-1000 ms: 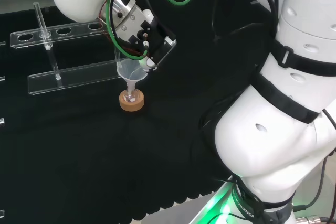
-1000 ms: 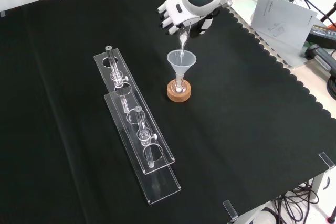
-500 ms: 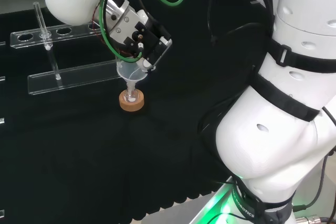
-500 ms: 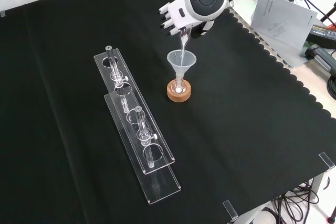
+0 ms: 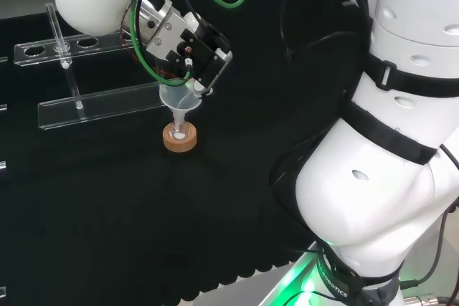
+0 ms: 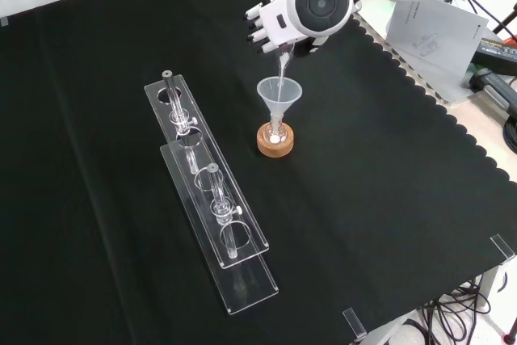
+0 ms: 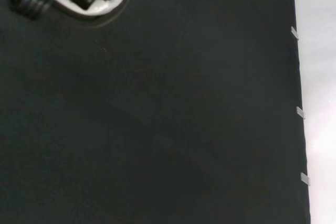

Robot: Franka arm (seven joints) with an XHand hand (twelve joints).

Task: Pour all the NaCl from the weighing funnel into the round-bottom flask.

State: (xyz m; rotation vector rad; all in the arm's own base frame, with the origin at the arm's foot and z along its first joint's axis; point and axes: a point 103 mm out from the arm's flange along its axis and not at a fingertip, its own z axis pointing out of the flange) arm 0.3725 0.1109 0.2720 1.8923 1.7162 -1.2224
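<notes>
A small round-bottom flask [image 6: 275,136] sits on a cork ring [image 6: 275,145] near the middle of the cloth, with a clear funnel [image 6: 279,94] standing in its neck. The hand [image 6: 275,28] hangs just above the funnel, its fingers curled on the thin clear weighing funnel [image 6: 282,65], which tilts steeply with its tip down inside the funnel's mouth. In the head view the hand [image 5: 188,49] is above the funnel [image 5: 179,99] and the cork ring [image 5: 179,138]. White powder lies in the bottom of the flask.
Two clear plastic racks [image 6: 212,208] with glass tubes lie to the left of the flask in the front view. Papers [image 6: 428,30] rest beyond the cloth's scalloped right edge. In the head view, the arm's big white links [image 5: 380,141] fill the right side.
The wrist has turned further and shifted slightly left in the head view, tipping the weighing funnel steeper over the funnel. The flask and its stand stay put.
</notes>
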